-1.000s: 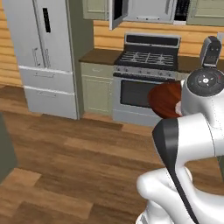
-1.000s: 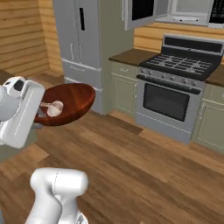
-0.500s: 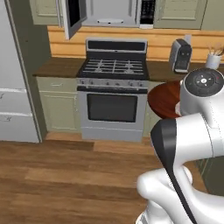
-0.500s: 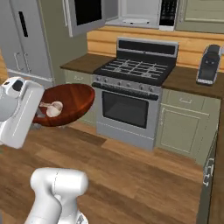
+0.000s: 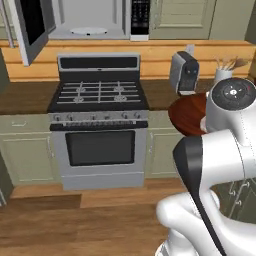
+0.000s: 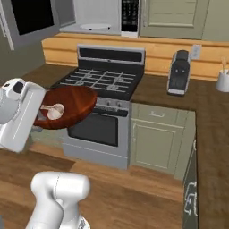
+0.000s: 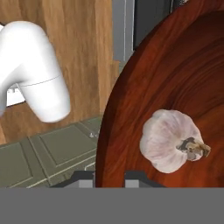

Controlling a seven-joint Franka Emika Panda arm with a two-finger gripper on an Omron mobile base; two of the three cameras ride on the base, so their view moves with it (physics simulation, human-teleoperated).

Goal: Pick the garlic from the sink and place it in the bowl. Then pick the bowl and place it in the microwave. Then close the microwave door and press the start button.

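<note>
My gripper [image 7: 109, 177] is shut on the near rim of the dark reddish-brown bowl [image 7: 175, 78], which it holds level in the air. The garlic [image 7: 170, 140] lies inside the bowl close to the gripped edge. From the right base view the bowl [image 6: 74, 105] hangs in front of the stove with the garlic [image 6: 54, 112] in it. In the left base view the bowl [image 5: 187, 114] is partly hidden behind my arm. The microwave [image 5: 90, 20] stands open above the stove, its microwave door [image 5: 30, 27] swung out to the left, white turntable [image 5: 89, 31] inside. The sink is out of view.
A steel gas stove [image 5: 100, 95] with an oven stands below the microwave. On the wooden counter to its right sit a coffee machine [image 6: 180, 71] and a utensil holder [image 6: 222, 80]. Green-grey cabinets [image 6: 154, 143] run under the counter, and wooden floor lies in front.
The whole picture has shifted: the camera moved, and the stove and microwave now stand straight ahead and nearer. The bowl with the garlic keeps its place in my grip.
</note>
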